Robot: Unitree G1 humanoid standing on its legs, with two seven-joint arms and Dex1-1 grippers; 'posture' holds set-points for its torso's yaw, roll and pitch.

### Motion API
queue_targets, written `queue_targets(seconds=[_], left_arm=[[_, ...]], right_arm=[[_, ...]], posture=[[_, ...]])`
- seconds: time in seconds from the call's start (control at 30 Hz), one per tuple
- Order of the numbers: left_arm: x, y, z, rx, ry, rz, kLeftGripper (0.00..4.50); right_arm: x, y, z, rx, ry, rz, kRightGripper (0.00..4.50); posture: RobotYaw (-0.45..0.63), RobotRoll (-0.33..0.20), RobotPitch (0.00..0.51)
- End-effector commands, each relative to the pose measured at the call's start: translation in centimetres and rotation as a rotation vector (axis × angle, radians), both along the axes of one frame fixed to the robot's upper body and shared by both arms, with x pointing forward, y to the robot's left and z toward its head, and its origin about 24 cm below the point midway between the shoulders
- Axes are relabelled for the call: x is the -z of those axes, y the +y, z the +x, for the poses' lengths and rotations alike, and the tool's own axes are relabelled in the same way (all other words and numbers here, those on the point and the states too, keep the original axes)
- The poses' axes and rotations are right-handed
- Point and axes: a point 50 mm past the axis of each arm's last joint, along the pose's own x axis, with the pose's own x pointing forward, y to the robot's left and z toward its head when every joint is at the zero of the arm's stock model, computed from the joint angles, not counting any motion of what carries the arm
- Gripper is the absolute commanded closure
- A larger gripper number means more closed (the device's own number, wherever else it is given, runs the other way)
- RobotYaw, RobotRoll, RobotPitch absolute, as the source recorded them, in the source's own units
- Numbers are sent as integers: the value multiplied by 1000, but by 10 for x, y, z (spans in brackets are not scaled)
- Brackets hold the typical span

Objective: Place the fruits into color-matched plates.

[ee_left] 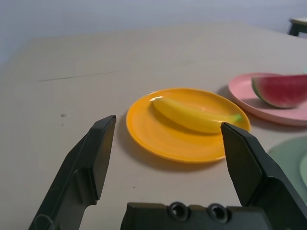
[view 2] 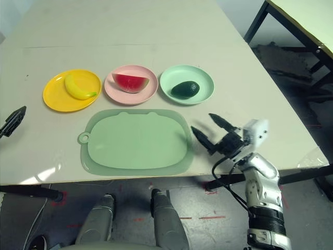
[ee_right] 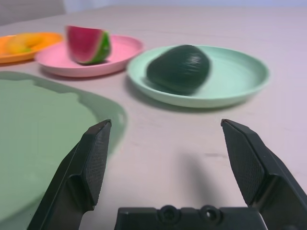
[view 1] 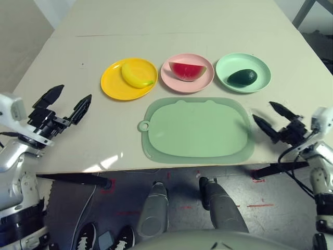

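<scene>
The job looks done. The banana (view 1: 136,75) lies in the yellow plate (view 1: 115,86) at 10 o'clock, the watermelon (view 1: 187,70) in the pink plate (view 1: 176,83) at 12, the avocado (view 1: 242,77) in the green plate (view 1: 260,67) at 2. The left tool (view 1: 65,103) and right tool (view 1: 271,119) are spread apart and hold nothing. The mat (view 1: 197,130) on the surface (view 1: 171,23) is bare.

Robot lab test bench, plain beige table (view 1: 208,21) on black metal legs, red tape marks (view 2: 200,217) on grey floor, trailing cable (view 1: 86,205)
</scene>
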Motion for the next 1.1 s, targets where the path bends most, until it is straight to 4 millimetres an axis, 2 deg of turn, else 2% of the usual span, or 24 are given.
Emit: queue_targets(seconds=[0.03, 0.13, 0.4, 0.63, 0.87, 1.1], left_arm=[[15, 12, -2, -92, 24, -15, 43], [26, 15, -5, -134, 43, -1, 43], [50, 26, -17, -275, 44, -142, 43], [68, 23, -15, -256, 124, -134, 43], [66, 20, -10, -209, 157, -75, 43], [67, 13, -4, -181, 160, -66, 43]], right_arm=[[8, -18, -5, 82, 3, -20, 0], [13, -33, -6, 228, -1, 15, 0], [31, -57, -11, 551, -5, 118, 0], [34, -54, -10, 520, -5, 74, 0], [28, -48, -7, 475, -28, 67, 0], [28, -51, -8, 481, -20, 72, 0]], posture=[[5, 0, 267], [11, 0, 261], [11, 0, 259], [1, 0, 269], [-1, 0, 283], [-13, 0, 277]])
